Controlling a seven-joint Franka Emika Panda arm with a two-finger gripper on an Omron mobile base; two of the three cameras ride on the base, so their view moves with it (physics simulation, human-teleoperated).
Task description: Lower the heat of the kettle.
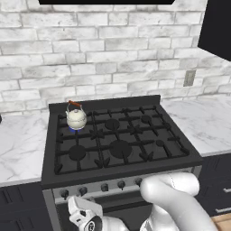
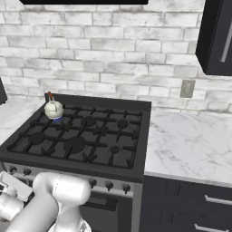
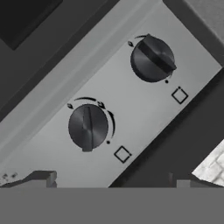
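While kettle (image 1: 76, 118) sits rear-left, hand view shows spread gripper (image 3: 113, 178) facing knobs (image 3: 88, 127).

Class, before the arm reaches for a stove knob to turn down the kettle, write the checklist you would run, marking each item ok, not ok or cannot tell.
1. Small silvery-white kettle with reddish-brown handle stands on the black stove's rear left burner: ok.
2. Blue flame under it: ok.
3. Claw open: ok.
4. Claw faces the silver control panel: ok.
5. A round black knob centred ahead of the claw: ok.
6. That knob controls the kettle's burner: cannot tell.
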